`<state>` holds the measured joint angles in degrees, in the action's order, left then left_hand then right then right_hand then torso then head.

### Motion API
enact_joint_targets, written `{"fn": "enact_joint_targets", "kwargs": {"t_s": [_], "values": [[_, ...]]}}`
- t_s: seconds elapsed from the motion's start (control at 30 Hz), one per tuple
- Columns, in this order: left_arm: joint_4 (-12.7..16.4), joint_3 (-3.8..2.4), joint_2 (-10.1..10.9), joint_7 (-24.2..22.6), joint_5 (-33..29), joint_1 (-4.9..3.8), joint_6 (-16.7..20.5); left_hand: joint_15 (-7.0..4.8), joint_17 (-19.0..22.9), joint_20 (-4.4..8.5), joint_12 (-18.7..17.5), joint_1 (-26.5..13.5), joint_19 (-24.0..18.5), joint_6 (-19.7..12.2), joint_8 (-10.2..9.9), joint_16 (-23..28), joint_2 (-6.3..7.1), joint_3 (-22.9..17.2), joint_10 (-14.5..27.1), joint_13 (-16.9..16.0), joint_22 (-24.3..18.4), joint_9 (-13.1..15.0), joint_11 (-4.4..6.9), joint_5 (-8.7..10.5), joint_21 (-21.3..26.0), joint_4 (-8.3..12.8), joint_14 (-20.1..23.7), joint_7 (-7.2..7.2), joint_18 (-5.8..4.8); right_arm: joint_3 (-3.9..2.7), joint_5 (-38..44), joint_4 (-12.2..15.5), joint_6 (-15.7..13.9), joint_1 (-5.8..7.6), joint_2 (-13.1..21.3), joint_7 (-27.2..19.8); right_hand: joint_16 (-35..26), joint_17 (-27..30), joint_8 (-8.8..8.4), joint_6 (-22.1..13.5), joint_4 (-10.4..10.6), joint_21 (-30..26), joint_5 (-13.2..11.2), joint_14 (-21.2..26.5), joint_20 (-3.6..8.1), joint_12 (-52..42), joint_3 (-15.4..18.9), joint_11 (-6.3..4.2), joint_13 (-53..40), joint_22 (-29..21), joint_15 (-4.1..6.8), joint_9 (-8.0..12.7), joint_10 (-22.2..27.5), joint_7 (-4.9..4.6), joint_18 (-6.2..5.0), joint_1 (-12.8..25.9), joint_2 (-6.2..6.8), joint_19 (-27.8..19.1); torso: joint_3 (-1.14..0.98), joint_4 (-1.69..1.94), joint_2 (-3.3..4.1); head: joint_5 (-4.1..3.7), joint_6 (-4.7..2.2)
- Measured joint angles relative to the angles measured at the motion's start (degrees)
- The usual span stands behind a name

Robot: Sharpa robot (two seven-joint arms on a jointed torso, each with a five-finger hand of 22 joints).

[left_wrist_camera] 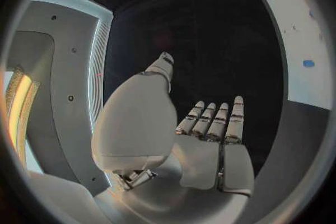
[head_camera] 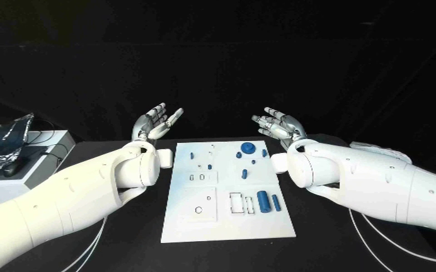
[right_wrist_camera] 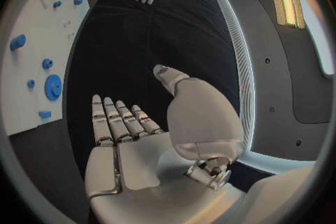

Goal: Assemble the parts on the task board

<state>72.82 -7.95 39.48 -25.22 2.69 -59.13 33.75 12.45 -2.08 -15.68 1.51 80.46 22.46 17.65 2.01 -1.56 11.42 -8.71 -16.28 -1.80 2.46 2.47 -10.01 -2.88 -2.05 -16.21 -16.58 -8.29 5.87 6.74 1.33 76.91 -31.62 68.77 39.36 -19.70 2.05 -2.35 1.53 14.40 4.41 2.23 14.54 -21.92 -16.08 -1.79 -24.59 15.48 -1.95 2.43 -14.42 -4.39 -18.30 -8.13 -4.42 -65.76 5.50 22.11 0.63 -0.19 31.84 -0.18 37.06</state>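
The left robot hand hangs above the surface with fingers apart and nothing in it, palm turned inward; it lies at about ten o'clock from the board. The right robot hand is likewise spread and holding nothing, at about two o'clock from the board, just past its far corner. Both are clear of the board and touch no part. The board lies flat in the middle of the surface between the two arms. On its far half, toward twelve o'clock, sit a gear and several small pegs; toward four o'clock lie a thick cylinder and a thinner pin side by side, next to outlined slots. In the right wrist view the gear shows a toothed rim. The parts look like small, rigid plastic: probably light, stiff and a little slick, apt to roll or skid if nudged. The cylinder is likely best pinched across its middle, the gear by its rim from above. Nothing appears assembled yet.
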Motion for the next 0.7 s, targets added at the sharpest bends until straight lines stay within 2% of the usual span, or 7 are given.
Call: {"fn": "enact_joint_targets", "kwargs": {"t_s": [0.23,0.3,0.37,0.43,0.47,0.53,0.7], "values": [[-1.45,-0.53,-0.5,1.33,1.37,0.11,-3.72,0.36,-0.22,-0.6,0.25,3.03,0.6,1.14,0.01,-0.32,0.11,-0.23,-1.2,-0.17,0.1,0.16,-0.44,0.0,-0.22,-0.71,-1.38,-0.12,0.06,1.4,1.36,-3.05,6.95,1.87,-1.23,4.57,0.85,-0.53,0.9,2.83,-0.98,0.73,0.0,-3.83,-0.37,-0.43,-1.12,0.0,-0.31,0.41,-0.01,-0.56,-3.47,-0.1,-0.88,-3.49,0.45,2.71,0.0,-0.02,0.02,0.0,0.01],[-1.47,-0.53,-0.41,1.54,1.59,0.12,-4.34,0.4,-0.49,-0.77,0.55,3.79,0.77,3.29,0.76,-0.86,-0.79,-0.88,-3.13,-0.35,0.17,0.49,-0.63,0.0,-0.29,-0.9,-3.22,-0.2,0.79,1.5,2.54,-3.47,8.06,2.02,-1.28,5.24,1.51,-0.97,1.47,4.87,-1.89,1.35,-0.04,-6.98,-0.39,-0.74,-1.25,-0.13,-0.5,0.66,0.29,-1.01,-6.07,-0.24,-0.91,-4.78,0.7,4.82,-0.01,-0.01,0.02,0.0,0.01],[-1.4,-0.52,0.55,1.72,1.87,0.14,-5.86,0.48,-1.06,-0.96,1.01,3.79,2.52,6.48,1.71,-1.81,-2.2,-1.96,-6.12,-0.65,0.43,1.06,-1.29,0.0,-0.95,-0.73,-7.04,-0.36,0.79,1.57,9.14,-5.23,8.54,2.14,-0.94,5.25,2.42,-1.52,2.3,7.85,-2.82,2.18,-0.56,-10.98,-0.37,-1.35,-1.44,-0.44,-0.77,1.01,0.76,-1.64,-9.94,-0.41,-2.02,-6.03,0.93,7.8,0.08,0.0,0.04,-0.2,0.85],[-1.36,-0.52,1.69,1.84,2.21,0.17,-7.25,0.43,-2.15,-1.09,2.32,4.17,7.72,17.93,5.0,-3.59,-4.97,-3.91,-14.06,-1.22,1.04,2.97,-2.79,0.0,-2.24,-0.33,-14.65,-1.18,0.79,1.55,15.81,-6.58,8.65,2.32,-0.43,5.2,3.76,-2.23,3.74,12.81,-3.86,3.37,-0.93,-16.28,-0.32,-2.17,-1.78,-1.05,-1.1,1.47,1.62,-2.7,-15.86,-0.71,-2.73,-7.44,1.29,12.05,0.17,0.04,0.15,-0.37,1.35],[-1.2,-0.52,2.33,1.91,2.51,0.18,-8.2,0.17,-2.52,-1.08,2.53,4.37,10.15,20.68,5.77,-4.21,-5.33,-4.4,-16.51,-1.32,1.25,3.42,-2.89,0.0,-2.73,-0.21,-17.4,-1.66,0.88,1.51,20.43,-7.15,8.72,2.43,-0.29,5.14,4.41,-2.56,4.44,15.33,-4.33,4.0,-0.93,-18.74,-0.24,-2.52,-1.95,-1.42,-1.23,1.68,2.1,-3.17,-18.53,-0.91,-3.4,-7.98,1.52,14.07,0.19,0.04,0.23,-0.43,1.42],[-0.64,-0.52,3.13,1.97,3.05,0.19,-9.49,-1.1,-4.27,-0.94,4.33,4.67,19.67,26.58,7.34,-7.48,-5.62,-5.44,-28.18,-2.06,2.37,4.32,-2.93,-0.25,-5.64,0.07,-28.62,-2.61,3.42,1.5,26.93,-7.64,8.91,2.6,-0.35,5.06,5.75,-3.21,5.81,20.48,-5.14,5.31,-1.47,-23.88,0.15,-2.9,-2.62,-2.33,-1.37,2.06,3.22,-4.11,-23.95,-1.51,-3.58,-8.93,2.07,18.41,0.23,0.08,0.49,-0.52,1.6],[2.54,-0.56,5.7,2.18,4.48,0.19,-12.58,-4.17,-6.85,1.0,5.42,5.25,30.32,32.91,9.19,-11.0,-5.64,-7.66,-39.59,-2.15,3.66,5.21,-0.39,-0.26,-10.15,0.62,-38.92,-4.19,3.88,1.47,42.28,-8.56,9.37,3.41,-0.73,5.07,8.75,-4.63,8.05,29.4,-6.59,8.7,-2.3,-34.7,2.23,-2.9,-3.7,-4.41,-1.49,3.11,6.14,-5.38,-33.8,-2.91,-4.45,-10.58,3.13,27.72,0.21,0.2,1.47,-0.68,1.69]]}}
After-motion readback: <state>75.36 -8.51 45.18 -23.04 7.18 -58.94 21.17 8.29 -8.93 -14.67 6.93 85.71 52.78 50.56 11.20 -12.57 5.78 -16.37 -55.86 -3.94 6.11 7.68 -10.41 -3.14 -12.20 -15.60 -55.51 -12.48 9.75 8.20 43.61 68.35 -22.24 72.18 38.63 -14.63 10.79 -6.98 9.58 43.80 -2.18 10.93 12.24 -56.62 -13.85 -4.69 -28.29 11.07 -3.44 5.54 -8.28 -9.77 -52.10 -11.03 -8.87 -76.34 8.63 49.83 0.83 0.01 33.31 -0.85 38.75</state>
